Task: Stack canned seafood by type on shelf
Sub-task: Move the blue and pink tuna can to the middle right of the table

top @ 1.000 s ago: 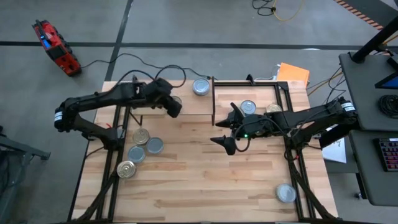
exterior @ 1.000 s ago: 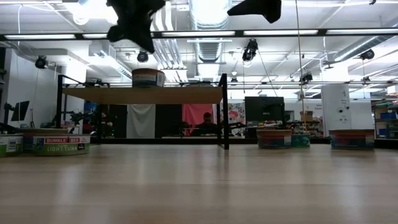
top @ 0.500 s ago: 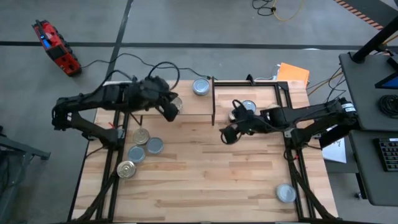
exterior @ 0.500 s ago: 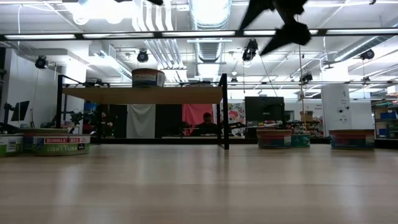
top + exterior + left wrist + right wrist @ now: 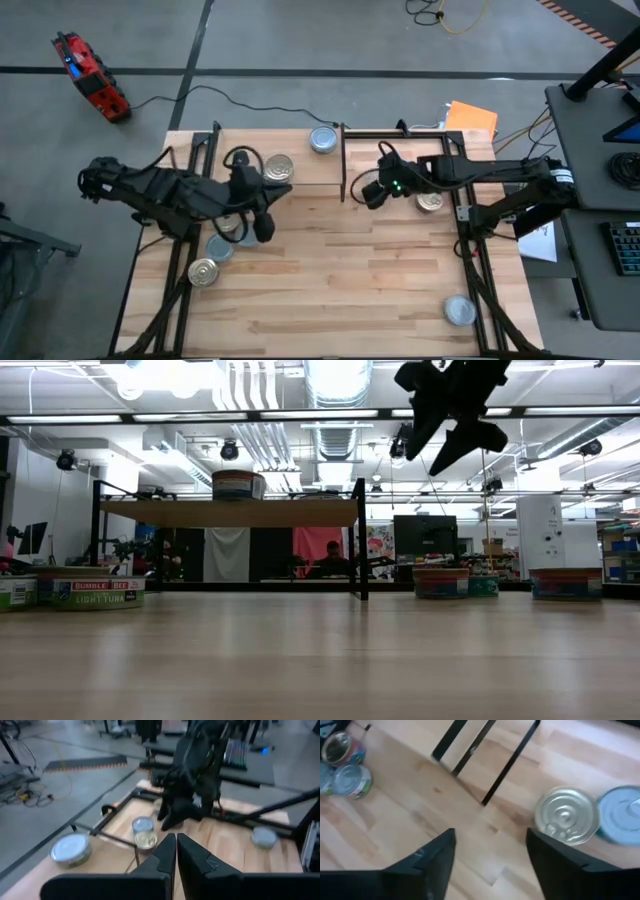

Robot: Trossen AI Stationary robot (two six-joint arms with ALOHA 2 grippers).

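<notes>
Light-wood shelf (image 5: 300,170) carries only two tins (image 5: 323,140), unstacked, so I judge most sorting undone. Four more tins (image 5: 203,270) sit on the tabletop (image 5: 350,280) at left, two (image 5: 566,815) beside the right gripper (image 5: 371,194), one at the near-right corner. Right fingers stand apart, empty. Left gripper (image 5: 263,228) is clenched, holding nothing.

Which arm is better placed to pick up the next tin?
Likely the right. The right gripper hangs with fingers apart close to the golden tin and blue-lidded tin by the shelf. The left gripper is shut.
</notes>
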